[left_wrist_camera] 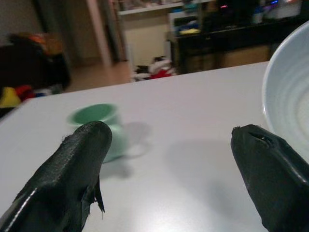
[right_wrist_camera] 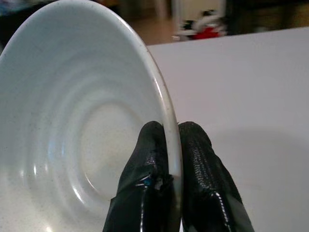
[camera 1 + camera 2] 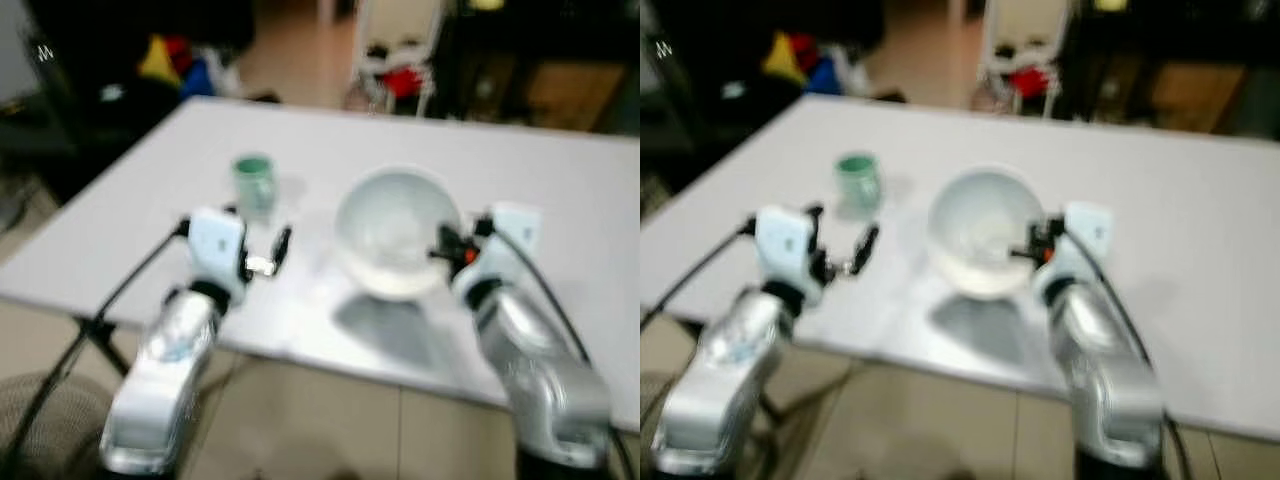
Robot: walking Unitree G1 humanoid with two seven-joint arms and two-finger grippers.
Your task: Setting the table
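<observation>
A white ridged bowl (image 3: 392, 228) hangs tilted a little above the white table (image 3: 560, 200), casting a shadow below it. My right gripper (image 2: 172, 145) is shut on its rim, one finger inside and one outside; the bowl (image 2: 77, 125) looms large in the right wrist view. A small green cup (image 3: 254, 180) stands on the table to the left, also the cup (image 1: 99, 128) in the left wrist view. My left gripper (image 3: 258, 245) is open with nothing between its fingers (image 1: 79, 164), just in front of the cup and left of the bowl (image 1: 289, 106).
The table's near edge runs under both arms, with tiled floor below. Beyond the far edge are dark furniture, colourful toys (image 3: 165, 60) and a white frame with red items (image 3: 400, 75). A cable runs along the left arm.
</observation>
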